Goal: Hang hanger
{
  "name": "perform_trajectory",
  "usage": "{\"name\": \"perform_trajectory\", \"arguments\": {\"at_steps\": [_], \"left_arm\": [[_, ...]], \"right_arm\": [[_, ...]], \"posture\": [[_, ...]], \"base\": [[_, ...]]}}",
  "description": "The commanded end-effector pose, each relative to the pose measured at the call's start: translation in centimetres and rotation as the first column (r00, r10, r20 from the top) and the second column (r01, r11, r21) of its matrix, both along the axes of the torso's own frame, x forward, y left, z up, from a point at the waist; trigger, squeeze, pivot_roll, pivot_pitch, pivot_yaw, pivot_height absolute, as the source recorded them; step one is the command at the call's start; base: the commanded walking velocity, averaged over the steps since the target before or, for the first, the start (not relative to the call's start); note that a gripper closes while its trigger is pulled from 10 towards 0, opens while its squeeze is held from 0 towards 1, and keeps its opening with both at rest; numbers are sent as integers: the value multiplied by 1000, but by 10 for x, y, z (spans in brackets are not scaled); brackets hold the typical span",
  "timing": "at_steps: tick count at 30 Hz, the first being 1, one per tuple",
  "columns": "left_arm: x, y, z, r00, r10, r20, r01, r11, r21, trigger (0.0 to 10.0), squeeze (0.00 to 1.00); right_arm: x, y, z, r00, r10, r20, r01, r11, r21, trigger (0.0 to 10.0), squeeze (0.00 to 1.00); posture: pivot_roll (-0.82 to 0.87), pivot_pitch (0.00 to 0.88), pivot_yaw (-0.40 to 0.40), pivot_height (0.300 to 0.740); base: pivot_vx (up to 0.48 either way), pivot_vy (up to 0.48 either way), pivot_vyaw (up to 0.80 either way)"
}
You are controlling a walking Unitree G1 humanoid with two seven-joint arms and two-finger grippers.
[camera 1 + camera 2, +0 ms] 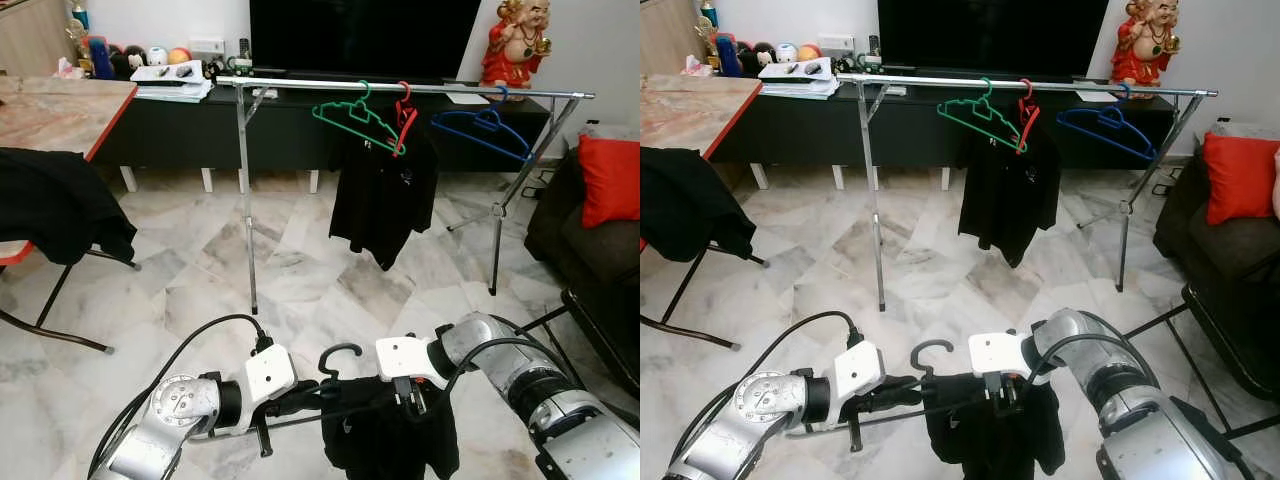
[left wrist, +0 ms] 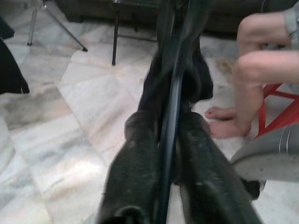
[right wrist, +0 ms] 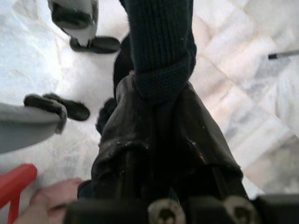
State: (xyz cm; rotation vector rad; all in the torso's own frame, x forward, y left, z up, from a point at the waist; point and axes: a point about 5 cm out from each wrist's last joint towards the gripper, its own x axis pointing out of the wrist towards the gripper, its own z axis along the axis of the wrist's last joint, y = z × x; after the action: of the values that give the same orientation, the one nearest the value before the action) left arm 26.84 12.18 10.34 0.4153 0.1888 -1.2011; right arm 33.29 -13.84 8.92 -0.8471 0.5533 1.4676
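A long metal rack (image 1: pixel 420 90) stands across the room, well ahead of the robot. Low in front, the black hanger (image 1: pixel 338 358) with a black shirt (image 1: pixel 390 440) is loosely between the left gripper's slightly open fingers, and the right gripper (image 1: pixel 412 398) pinches the shirt.

Glossy marble floor (image 1: pixel 300 270); shiny metal rail (image 1: pixel 400 88); matt black cloth shirt (image 1: pixel 385 440); plastic hanger (image 1: pixel 338 358).
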Motion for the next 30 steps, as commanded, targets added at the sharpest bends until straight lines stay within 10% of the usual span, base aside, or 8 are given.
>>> {"name": "perform_trajectory", "arguments": {"at_steps": [1,9,22,24,30], "left_arm": [[1,-7,10,999,-39,33,39,999,-12,10000,1000],[3,1,12,999,-43,30,43,999,21,10000,1000],[27,73,41,944,256,206,-276,958,75,10000,1000],[32,88,46,895,369,252,-388,921,32,10000,1000],[37,129,38,620,735,273,-728,669,-150,10000,1000]], "right_arm": [[-1,0,0,1000,11,1,-11,1000,-7,0,0],[0,-4,-1,1000,8,17,-7,999,-40,0,0],[4,-31,-9,987,-110,119,130,976,-177,0,0],[9,-35,-6,967,-192,166,216,966,-140,0,0],[26,-40,5,863,-401,308,430,902,-30,0,0]], "posture": [[122,40,-98,740],[123,51,-100,740],[130,64,-109,740],[130,68,-108,740],[126,77,-106,740]], "base": [[0,0,0],[0,0,0],[0,0,0],[0,0,0],[0,0,0]]}}
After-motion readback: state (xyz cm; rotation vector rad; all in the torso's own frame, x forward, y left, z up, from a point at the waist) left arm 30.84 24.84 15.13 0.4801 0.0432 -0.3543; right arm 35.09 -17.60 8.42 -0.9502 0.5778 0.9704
